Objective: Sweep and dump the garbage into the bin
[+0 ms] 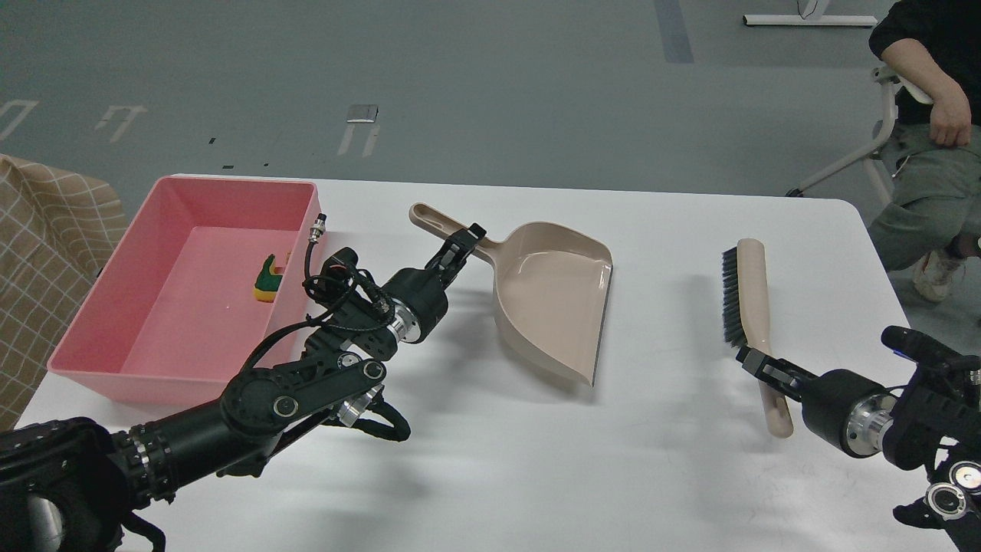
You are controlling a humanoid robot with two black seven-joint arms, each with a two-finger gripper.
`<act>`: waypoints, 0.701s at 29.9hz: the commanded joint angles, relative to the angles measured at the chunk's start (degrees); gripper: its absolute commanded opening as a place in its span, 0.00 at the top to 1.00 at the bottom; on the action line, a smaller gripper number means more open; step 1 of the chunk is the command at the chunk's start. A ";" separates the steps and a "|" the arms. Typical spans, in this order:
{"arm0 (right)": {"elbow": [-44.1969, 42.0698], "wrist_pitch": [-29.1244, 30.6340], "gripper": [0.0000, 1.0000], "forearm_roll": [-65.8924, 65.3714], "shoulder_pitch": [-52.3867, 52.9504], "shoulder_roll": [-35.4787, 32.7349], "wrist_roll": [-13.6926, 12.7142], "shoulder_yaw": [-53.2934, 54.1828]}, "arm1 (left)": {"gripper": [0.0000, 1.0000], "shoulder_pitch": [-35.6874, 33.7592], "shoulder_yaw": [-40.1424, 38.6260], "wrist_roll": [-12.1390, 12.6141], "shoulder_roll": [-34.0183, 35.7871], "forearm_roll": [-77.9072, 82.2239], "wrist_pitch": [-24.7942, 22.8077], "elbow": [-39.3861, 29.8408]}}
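A white table [475, 460] fills the lower two thirds of the frame. At its left edge sits the pink bin [138, 307], a low-walled tub. Inside it, near the right wall, lies the yellow sponge [267, 282] with its dark green backing; a sliver of something pale shows just right of it against the wall (too small to tell what). The bread slice is not to be made out.

In the centre of the frame lies the beige dustpan [556, 295], mouth toward the lower right, handle running to the upper left. The left gripper [463, 244] is at that handle, near where it joins the pan; its fingers appear set on either side of the handle, but whether they clamp it I cannot tell.

At right lies the brush [751, 307], bristles facing left, its beige handle pointing toward the bottom of the frame. The right gripper [759, 362] is at the upper part of that handle, fingers against it; whether they are closed on it cannot be told.

A seated person [927, 115] is at the upper right corner, off the table. A checked cloth [46, 253] shows at the left edge.
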 commanded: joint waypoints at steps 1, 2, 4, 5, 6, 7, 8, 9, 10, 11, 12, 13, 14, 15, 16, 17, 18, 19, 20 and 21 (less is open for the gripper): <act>-0.01 0.00 0.90 -0.01 -0.48 0.01 -0.03 -0.02 | 0.89 0.02 0.07 0.00 -0.19 0.05 0.00 0.93; -0.01 0.00 0.90 -0.01 -0.48 0.01 -0.03 -0.02 | 0.89 0.02 0.07 0.00 -0.19 0.05 0.00 0.93; -0.09 0.00 0.90 -0.01 -0.48 -0.17 -0.03 -0.02 | 0.89 0.02 0.07 0.00 -0.19 0.05 0.00 1.10; -0.09 0.00 0.90 0.08 -0.56 -0.34 -0.03 -0.02 | 0.89 -0.07 0.07 0.00 -0.19 0.05 0.00 1.10; -0.18 0.00 0.90 0.08 -0.65 -0.78 -0.03 -0.02 | 0.89 -0.07 0.07 0.00 -0.10 0.05 0.00 1.10; -0.18 0.00 0.90 0.08 -0.74 -1.05 -0.03 -0.10 | 0.89 -0.07 0.07 0.00 -0.10 0.05 0.00 1.10; -0.18 0.00 0.90 0.08 -0.74 -1.05 -0.03 -0.10 | 0.89 -0.07 0.07 0.00 -0.10 0.05 0.00 1.10; -0.36 0.00 0.90 0.08 -1.09 -1.14 0.05 -0.10 | 0.89 -0.07 0.16 0.00 -0.10 0.05 0.00 1.10; -0.45 0.00 0.90 0.08 -1.44 -1.57 0.05 -0.02 | 0.89 -0.07 0.16 0.00 -0.10 0.05 0.00 1.10; -0.45 0.00 0.90 -0.01 -1.53 -1.75 0.05 -0.10 | 0.89 0.02 0.16 0.00 -0.10 0.05 0.00 1.10; -0.45 0.00 0.90 0.08 -1.71 -2.10 0.05 -0.10 | 0.89 0.11 0.16 0.00 -0.10 0.05 0.00 1.10; -0.45 0.00 0.90 -0.01 -1.79 -2.19 -0.03 -0.10 | 0.89 0.20 0.16 0.00 -0.10 0.05 0.00 1.10; -0.45 0.00 0.90 -0.01 -1.97 -2.19 0.05 -0.10 | 0.88 0.28 0.16 0.00 -0.10 0.05 0.00 1.10; -0.45 0.00 0.90 -0.01 -2.06 -2.19 -0.03 -0.02 | 0.88 0.28 0.16 0.00 -0.10 0.05 0.00 1.10; -0.45 0.00 0.90 -0.01 -2.06 -2.19 0.05 -0.10 | 0.87 0.28 0.16 0.00 -0.10 0.05 0.00 1.19; -0.45 0.00 0.90 -0.01 -2.15 -2.19 0.05 -0.10 | 0.87 0.37 0.16 0.00 -0.10 0.05 0.00 1.11; -0.53 0.00 0.90 -0.01 -2.15 -2.19 0.05 -0.10 | 0.85 0.46 0.25 0.00 -0.10 0.05 0.00 1.19; -0.53 0.00 0.90 -0.01 -2.15 -2.19 -0.03 -0.10 | 0.84 0.55 0.25 0.00 -0.10 0.05 0.00 1.19; -0.53 0.00 0.90 -0.01 -2.15 -2.19 -0.03 -0.10 | 0.81 0.64 0.16 0.00 -0.10 0.05 0.00 1.19; -0.53 0.00 0.80 -0.01 -2.15 -2.10 -0.03 -0.10 | 0.74 0.72 0.16 0.00 -0.10 0.05 0.00 1.19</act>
